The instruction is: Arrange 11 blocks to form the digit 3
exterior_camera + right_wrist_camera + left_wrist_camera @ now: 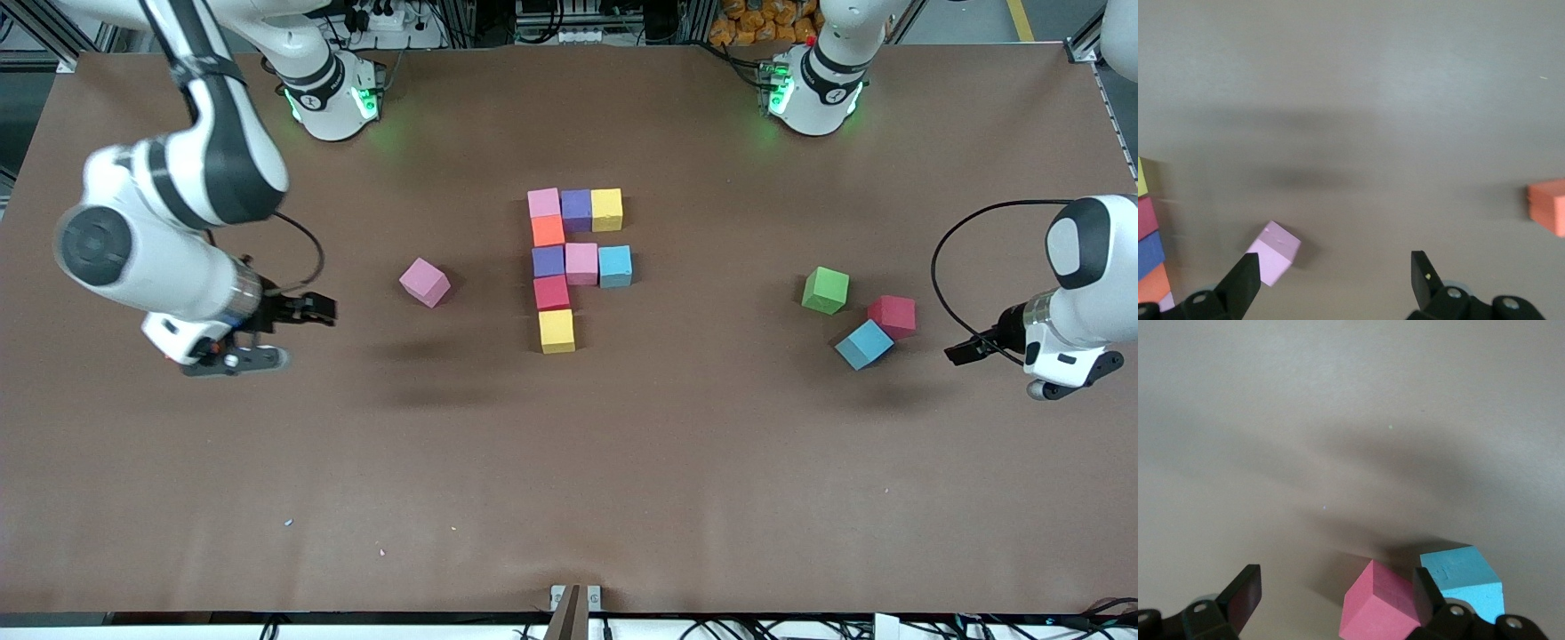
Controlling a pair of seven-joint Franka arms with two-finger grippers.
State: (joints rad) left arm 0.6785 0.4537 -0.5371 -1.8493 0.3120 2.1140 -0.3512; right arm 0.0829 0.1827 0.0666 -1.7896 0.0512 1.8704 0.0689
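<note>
I am seeing nine blocks [569, 267] placed, with five loose: pink cube [424, 282], green cube [825, 290], red, blue, orange. Left hand [965, 349] and right hand [307, 311] are hovering released.

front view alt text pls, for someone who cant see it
Nine blocks form a partial digit mid-table. A loose pink block lies toward the right arm's end; green, red and blue ones toward the left arm's. Both grippers, right and left, hover open.
</note>
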